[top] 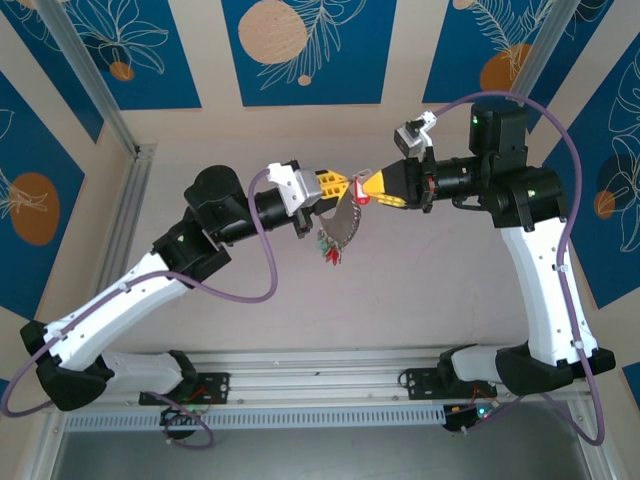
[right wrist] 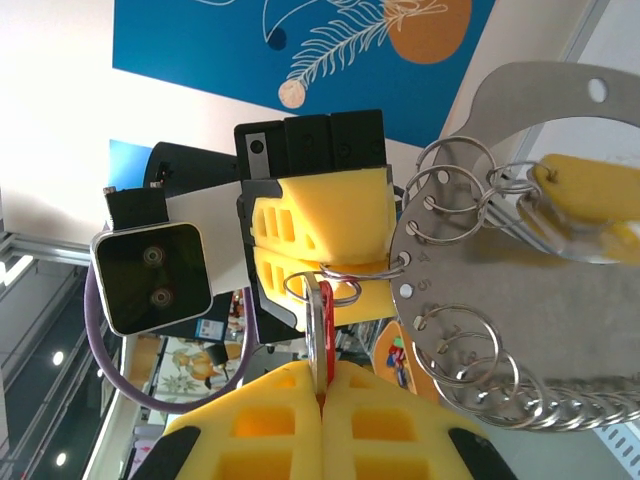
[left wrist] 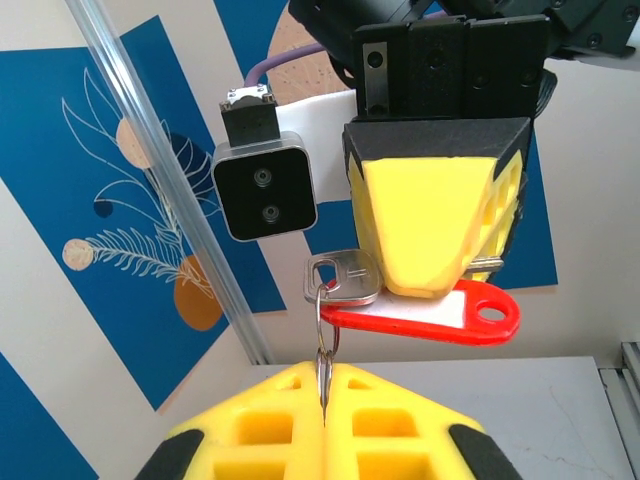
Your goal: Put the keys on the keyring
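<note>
From above, both arms reach inward and meet in the air over the middle of the bench [top: 430, 300]. The left gripper [top: 340, 186] and the right gripper [top: 378, 190] point tip to tip, with the red key [top: 362, 198] between them. The keyring [top: 345, 225], a flat grey metal crescent, hangs just below the left gripper's fingers. A small bunch of keys [top: 330, 248] with green and red heads dangles from its lower end.

In the left wrist view, the left gripper [left wrist: 322, 400] is pinched tight on a thin split ring [left wrist: 322, 330] that stands edge-on above its tips. Opposite, the right gripper [left wrist: 430, 270] is clamped on the red key [left wrist: 430, 318], which lies level. The key's silvery end meets the top of the split ring at its hole; I cannot tell whether the ring is threaded through. The right wrist's camera [left wrist: 265, 195] sits beside those fingers.

In the right wrist view, the right gripper [right wrist: 322, 395] is closed on the red key [right wrist: 325, 330], seen edge-on and upright. The left gripper [right wrist: 330, 262] faces it, clamped on the split ring [right wrist: 345, 272], which joins a hole at the keyring's [right wrist: 500, 300] edge. Many more wire rings line that edge. A yellow key [right wrist: 590, 185] hangs at the upper right. The left wrist's camera [right wrist: 150, 275] is on the left.
</note>
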Motion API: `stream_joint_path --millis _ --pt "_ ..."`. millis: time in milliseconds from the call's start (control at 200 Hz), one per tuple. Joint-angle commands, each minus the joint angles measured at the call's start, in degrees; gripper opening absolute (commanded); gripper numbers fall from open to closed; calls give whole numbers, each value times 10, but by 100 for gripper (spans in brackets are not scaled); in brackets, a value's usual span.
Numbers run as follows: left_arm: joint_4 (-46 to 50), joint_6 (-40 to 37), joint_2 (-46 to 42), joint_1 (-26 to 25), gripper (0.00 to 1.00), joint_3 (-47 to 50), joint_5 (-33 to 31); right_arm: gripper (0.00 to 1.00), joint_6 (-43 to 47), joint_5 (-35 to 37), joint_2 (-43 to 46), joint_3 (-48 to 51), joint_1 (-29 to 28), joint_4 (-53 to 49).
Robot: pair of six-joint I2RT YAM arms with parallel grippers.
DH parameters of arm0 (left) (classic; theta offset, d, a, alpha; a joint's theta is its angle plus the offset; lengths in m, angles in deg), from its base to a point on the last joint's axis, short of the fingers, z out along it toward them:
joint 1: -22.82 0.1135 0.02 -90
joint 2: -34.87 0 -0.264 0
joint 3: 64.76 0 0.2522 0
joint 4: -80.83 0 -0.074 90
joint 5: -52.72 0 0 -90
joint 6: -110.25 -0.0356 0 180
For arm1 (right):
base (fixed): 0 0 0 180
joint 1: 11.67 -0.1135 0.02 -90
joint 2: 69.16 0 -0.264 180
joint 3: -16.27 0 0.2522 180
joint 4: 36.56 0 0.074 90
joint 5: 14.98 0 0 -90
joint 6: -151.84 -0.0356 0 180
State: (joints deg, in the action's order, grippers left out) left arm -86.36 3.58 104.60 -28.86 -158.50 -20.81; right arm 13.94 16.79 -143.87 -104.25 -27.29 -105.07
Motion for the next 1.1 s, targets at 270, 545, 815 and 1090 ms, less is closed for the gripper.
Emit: stream_joint_path --millis 270,545,815,1090 --pt "54 8 -24 0 0 -24 4 0 115 -7 23 -6 6 -35" --pt "38 75 -21 2 0 -66 15 0 180 43 91 59 -19 9" --pt "20 107 -16 2 0 -85 29 0 231 81 117 76 -53 18" --pt "-52 110 -38 1 0 -44 93 0 206 58 103 92 -54 37"
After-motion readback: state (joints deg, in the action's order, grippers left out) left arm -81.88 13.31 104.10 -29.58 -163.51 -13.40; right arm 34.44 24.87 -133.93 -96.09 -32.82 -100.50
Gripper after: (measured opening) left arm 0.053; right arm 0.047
